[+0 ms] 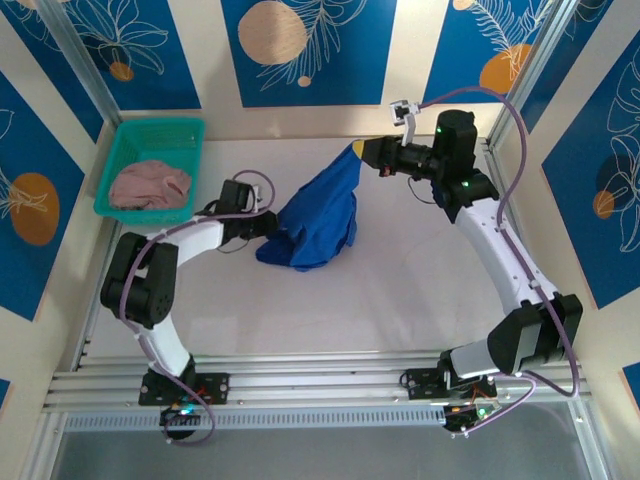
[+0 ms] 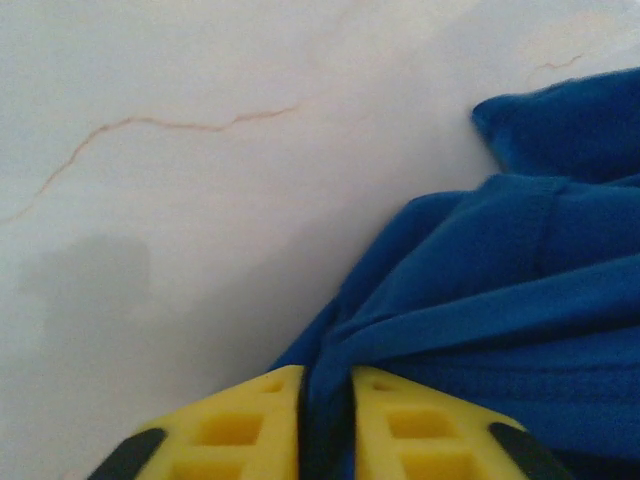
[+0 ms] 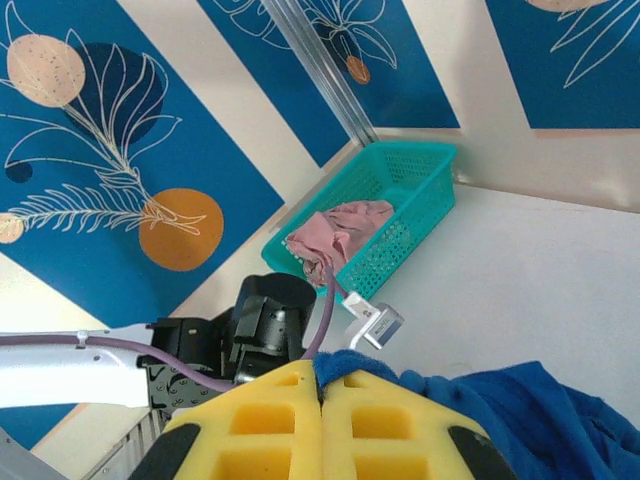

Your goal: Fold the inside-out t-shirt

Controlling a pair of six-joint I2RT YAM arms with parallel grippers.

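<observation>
A teal plastic basket with lattice sides sits in the far left corner of a white table. Inside the basket, a crumpled dusty-pink garment is heaped toward the near end. Behind and beside the basket rise cream walls with blue panels printed with white leaf outlines and orange and peach discs. A metal post stands in the corner just behind the basket. Well apart from the basket, silver rails run along the table's near edge. A thin brownish vein crosses the table's pale surface.

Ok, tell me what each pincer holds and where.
Both hold the t-shirt: the left pincer pinches a bunched fold at its low side, the right pincer its raised top end.
</observation>
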